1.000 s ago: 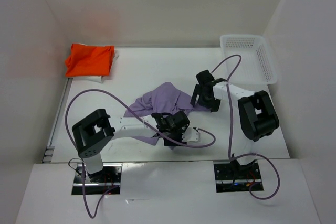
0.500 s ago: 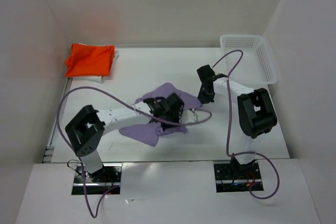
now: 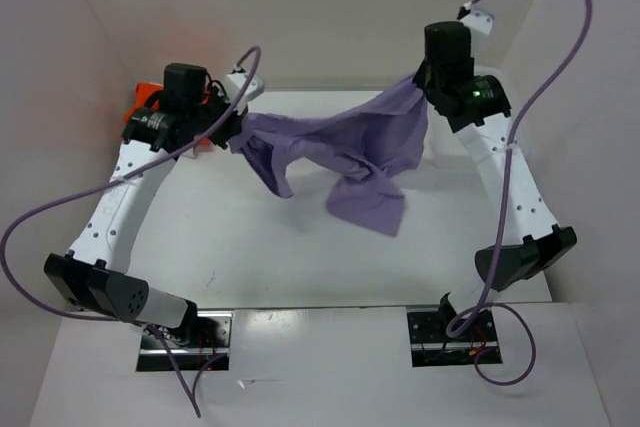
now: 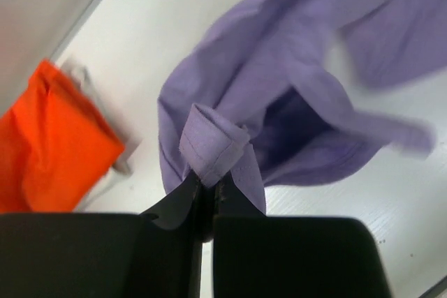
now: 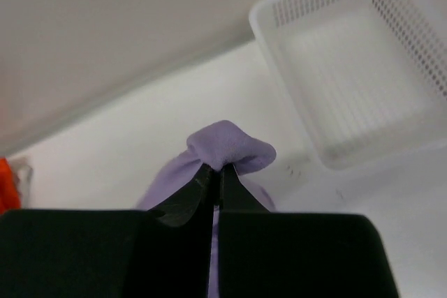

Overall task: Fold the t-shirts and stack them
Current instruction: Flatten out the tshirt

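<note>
Two pinches: left end effector (image 4: pixel 207 185) and right end effector (image 5: pixel 216 171) each clamp a fold of the purple shirt (image 3: pixel 345 152), hung between them above the bench (image 3: pixel 250 257), likely to spread it for folding.

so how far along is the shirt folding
Done: the orange t-shirt lies folded at the far left corner, a pale cloth showing under it. In hand: the lavender t-shirt hangs stretched between the left pincer and right pincer, both shut on it. Left: fold it and stack it on the orange one.
</note>
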